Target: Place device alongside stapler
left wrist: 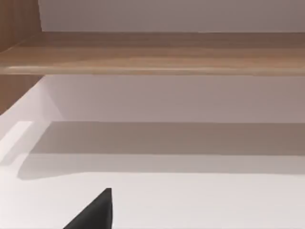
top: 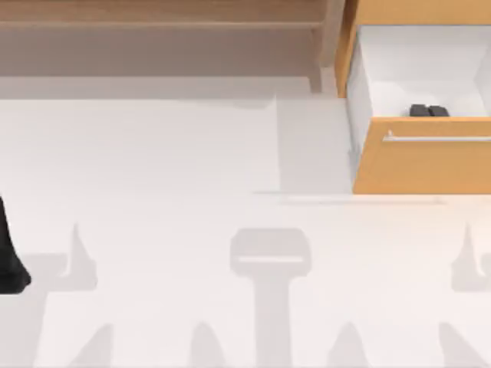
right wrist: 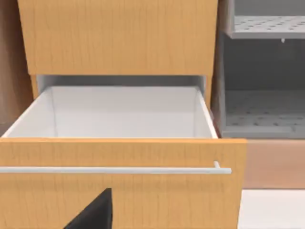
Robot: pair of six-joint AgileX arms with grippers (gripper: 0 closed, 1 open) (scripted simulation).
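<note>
The device (top: 428,111), a small low black object of two joined halves, lies inside the open white drawer (top: 414,69) at the table's back right, just behind the orange drawer front (top: 422,165) with its silver handle (top: 437,139). The stapler is out of view. My left gripper (top: 9,264) is parked at the table's far left edge, and a dark part of it (left wrist: 95,214) faces the shelf. My right gripper (right wrist: 95,214) hangs well back from the orange drawer front (right wrist: 143,200).
A wooden shelf (top: 153,31) runs along the back of the white table (top: 192,153) and also appears as a wooden shelf (left wrist: 152,55) in the left wrist view. Grey perforated racks (right wrist: 267,24) stand beside the drawer cabinet.
</note>
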